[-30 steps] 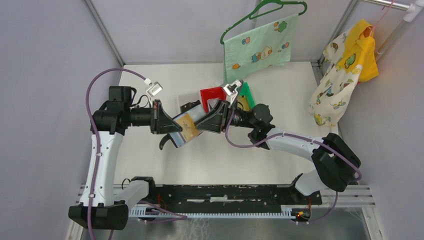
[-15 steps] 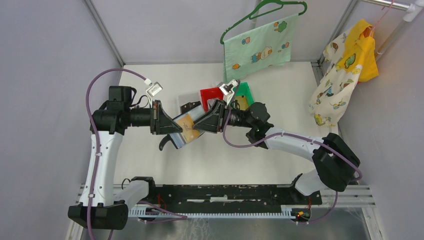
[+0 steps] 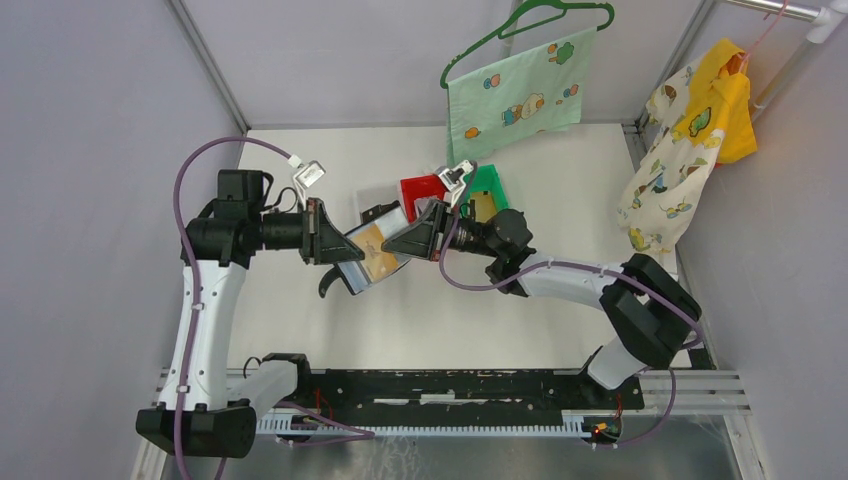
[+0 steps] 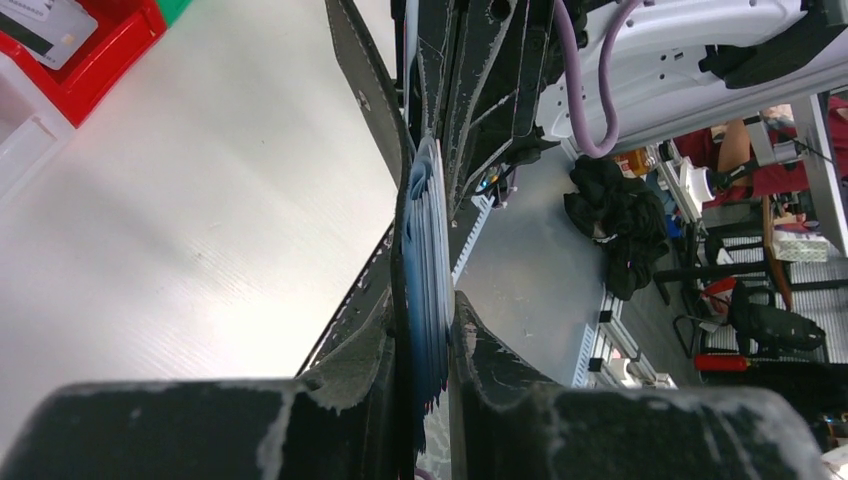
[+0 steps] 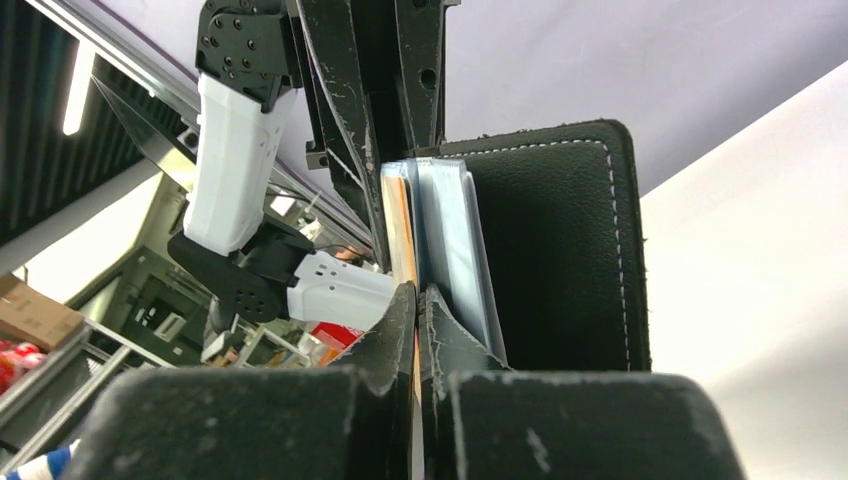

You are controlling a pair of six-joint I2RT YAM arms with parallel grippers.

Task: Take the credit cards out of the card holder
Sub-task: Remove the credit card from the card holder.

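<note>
The card holder (image 3: 362, 262) hangs in the air above the middle of the counter (image 3: 300, 170), folded open, its black cover turned toward the right wrist camera and its grey-blue lining fanned beside it; a tan-gold card (image 3: 376, 250) shows in its face, and the right wrist view has that card's edge (image 5: 401, 225) standing just proud of the lining. The left end effector (image 3: 338, 255) is closed partway on the holder's left side, the thick stack of sleeves clamped between its jaws; the right end effector (image 3: 398, 246) is pinched fully shut on the tan-gold card's free edge, with nothing else between its jaws as far as the wrist view tells.

The step in hand looks to be the pull of this one card; the grasp seems made, the card not yet out. The next move calls for a straight draw to the right along the slot while the left arm braces the holder; a skewed pull may bind the card or tug the holder loose.

Behind the holder stand a red bin (image 3: 422, 188) and a green bin (image 3: 488, 183); a whitish card (image 4: 45, 25) already lies in the red one.

Against a second ago, the right jaws, then parted around the card's edge, have closed on it; the right arm has pushed in leftward; the holder and the left grip sit as they did.
</note>
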